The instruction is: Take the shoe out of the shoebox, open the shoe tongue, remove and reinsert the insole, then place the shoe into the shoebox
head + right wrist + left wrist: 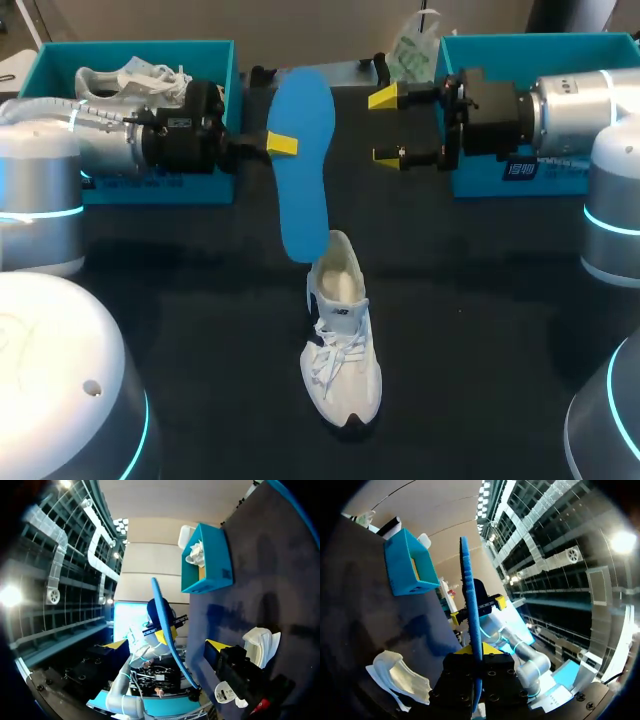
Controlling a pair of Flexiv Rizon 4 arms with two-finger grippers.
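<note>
A long blue insole (302, 165) hangs in the air over the middle of the table, its lower end just above the heel of a white lace-up shoe (341, 345) lying on the dark tabletop. My left gripper (283, 145) is shut on the insole's edge. From the left wrist the insole (470, 600) shows edge-on between the yellow tips of that gripper (473, 651), with the shoe (400, 677) below it. My right gripper (386, 126) stands open to the right of the insole, holding nothing. Ahead of the right gripper (167, 646) are the insole (165, 615) and the shoe (260, 642).
A teal shoebox (150, 46) at the back left holds another white shoe (130, 78). A second teal shoebox (520, 42) stands at the back right behind my right wrist, with a plastic bag (412, 48) beside it.
</note>
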